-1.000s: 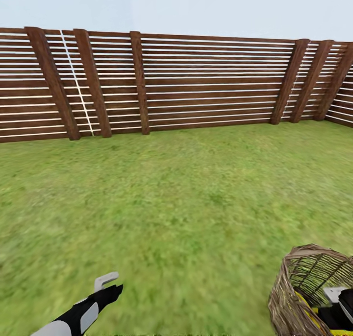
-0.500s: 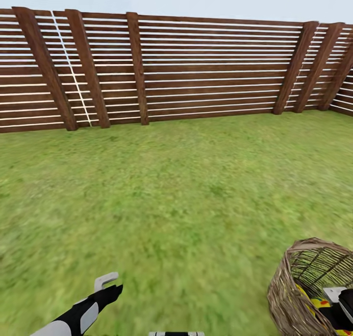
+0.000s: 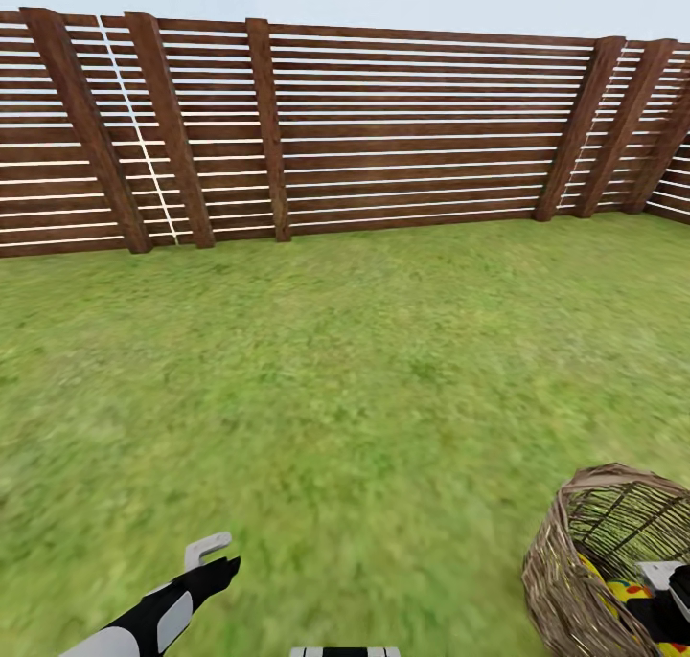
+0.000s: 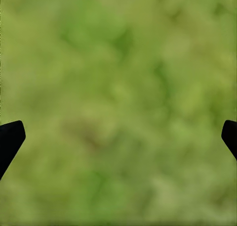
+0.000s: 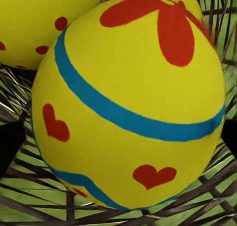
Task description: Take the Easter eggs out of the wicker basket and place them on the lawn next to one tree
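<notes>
Two arms showed in the head view: left gripper [image 3: 206,549] hovered over the lawn [image 3: 364,370], right gripper [image 3: 671,590] sat inside the wicker basket [image 3: 561,561]. Left wrist: jaws spread wide, empty, grass below. Right wrist: jaws wide apart flanking an Easter egg [image 5: 128,102], grip uncertain.

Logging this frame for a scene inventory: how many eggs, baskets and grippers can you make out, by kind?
Easter eggs: 3, the third just a sliver at the right wrist view's edge
wicker basket: 1
Grippers: 2, left gripper and right gripper
Total: 6
</notes>
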`<state>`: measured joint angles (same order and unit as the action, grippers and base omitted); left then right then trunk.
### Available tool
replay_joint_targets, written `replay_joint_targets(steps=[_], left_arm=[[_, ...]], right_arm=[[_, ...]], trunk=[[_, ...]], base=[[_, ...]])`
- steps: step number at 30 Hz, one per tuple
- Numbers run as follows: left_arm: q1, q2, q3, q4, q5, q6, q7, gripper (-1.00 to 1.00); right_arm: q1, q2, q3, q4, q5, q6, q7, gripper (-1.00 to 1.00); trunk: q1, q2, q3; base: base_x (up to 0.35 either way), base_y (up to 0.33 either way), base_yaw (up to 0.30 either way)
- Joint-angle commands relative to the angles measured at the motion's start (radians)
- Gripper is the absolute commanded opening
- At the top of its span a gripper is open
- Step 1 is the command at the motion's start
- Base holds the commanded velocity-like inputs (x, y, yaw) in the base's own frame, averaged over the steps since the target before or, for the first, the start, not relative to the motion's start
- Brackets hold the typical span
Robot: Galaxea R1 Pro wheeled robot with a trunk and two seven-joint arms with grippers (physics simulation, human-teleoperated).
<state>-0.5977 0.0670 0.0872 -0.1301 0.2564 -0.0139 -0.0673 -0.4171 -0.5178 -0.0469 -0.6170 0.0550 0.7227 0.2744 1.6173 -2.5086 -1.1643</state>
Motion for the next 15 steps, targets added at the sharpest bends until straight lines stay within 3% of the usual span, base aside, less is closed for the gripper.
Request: replay_joint_targets(steps=[1,11,15], left_arm=[[-0.001,-0.001,0.008,0.001,0.003,-0.001,-0.006,1.00],[-0.001,-0.001,0.008,0.001,0.003,-0.001,-0.006,1.00],[-0.001,-0.001,0.008,0.001,0.003,-0.002,-0.006,1.00]], right_arm=[[0.000,0.000,-0.008,-0.002,0.006,0.004,0.006,1.00],[0.000,-0.008,-0.013,-0.002,0.006,0.004,0.007,1.00],[0.000,-0.007,-0.014,-0.003,0.005,0.004,0.007,1.00]], trunk=[[0.000,-0.001,-0.005],[0.005,-0.003,-0.043],[0.005,-0.003,-0.043]], base=[[0.000,0.000,0.000],[0.000,0.000,0.000],[0.000,0.000,0.000]])
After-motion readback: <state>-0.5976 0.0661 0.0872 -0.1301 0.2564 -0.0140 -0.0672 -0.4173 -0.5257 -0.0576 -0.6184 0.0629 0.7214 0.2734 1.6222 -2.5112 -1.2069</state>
